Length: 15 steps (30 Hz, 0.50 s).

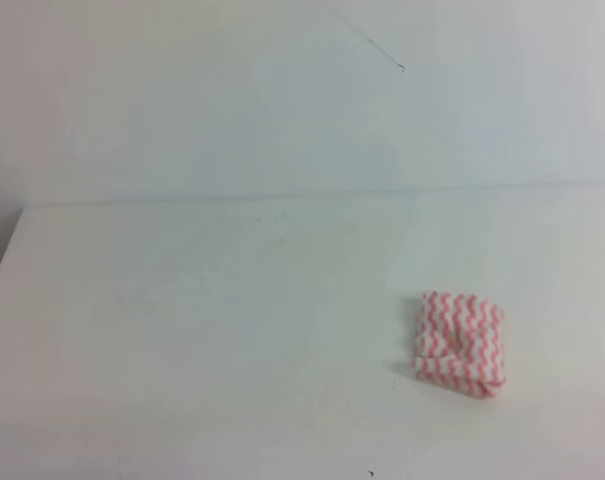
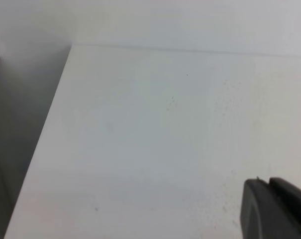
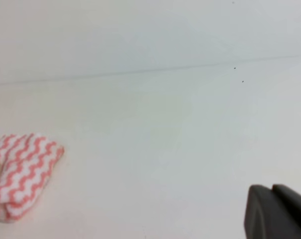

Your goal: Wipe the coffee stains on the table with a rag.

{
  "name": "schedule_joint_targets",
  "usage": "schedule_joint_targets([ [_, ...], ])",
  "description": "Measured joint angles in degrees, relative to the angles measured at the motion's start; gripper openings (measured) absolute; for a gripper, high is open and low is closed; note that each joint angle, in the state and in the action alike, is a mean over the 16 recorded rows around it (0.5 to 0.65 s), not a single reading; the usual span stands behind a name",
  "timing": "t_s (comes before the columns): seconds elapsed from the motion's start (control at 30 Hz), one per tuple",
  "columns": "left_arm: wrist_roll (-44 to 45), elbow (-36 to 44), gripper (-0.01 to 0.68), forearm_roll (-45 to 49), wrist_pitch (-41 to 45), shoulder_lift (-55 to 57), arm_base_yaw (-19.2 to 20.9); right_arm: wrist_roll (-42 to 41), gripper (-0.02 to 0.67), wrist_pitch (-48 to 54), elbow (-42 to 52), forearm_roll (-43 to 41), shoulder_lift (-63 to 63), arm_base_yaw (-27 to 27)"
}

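Fingers of the right gripper (image 3: 277, 211) are clenched together, grasping nothing, at the low right corner of its wrist view. Whether the left gripper (image 2: 274, 209) is clenched I cannot tell; only a dark tip shows. By size: the table (image 1: 202, 330), white, meets the wall (image 1: 182, 100). The rag (image 1: 460, 343) lies folded on the table's right side, well apart from both grippers. Tiny specks (image 2: 171, 102) dot the top.

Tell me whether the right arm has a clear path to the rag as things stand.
Probably yes. The rag lies alone on the table, with only bare tabletop between it and the right gripper in the right wrist view. The jaws are shut and would need opening first.
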Motion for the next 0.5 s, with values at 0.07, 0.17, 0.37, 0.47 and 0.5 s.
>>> schedule_joint_targets([
  [0.07, 0.00, 0.00, 0.000, 0.00, 0.00, -0.09, 0.00, -0.01, -0.003, 0.00, 0.00, 0.00, 0.00, 0.00],
  [0.17, 0.00, 0.00, 0.000, 0.00, 0.00, -0.09, 0.00, -0.03, -0.003, 0.00, 0.00, 0.00, 0.00, 0.00],
  [0.37, 0.00, 0.00, 0.000, 0.00, 0.00, 0.00, 0.00, -0.07, -0.003, 0.00, 0.00, 0.00, 0.00, 0.00],
  [0.47, 0.00, 0.00, 0.000, 0.00, 0.00, 0.09, 0.00, -0.07, -0.003, 0.00, 0.00, 0.00, 0.01, 0.00],
  [0.5, 0.00, 0.00, 0.000, 0.00, 0.00, 0.19, -0.01, -0.07, -0.003, 0.00, 0.00, 0.00, 0.01, 0.00],
])
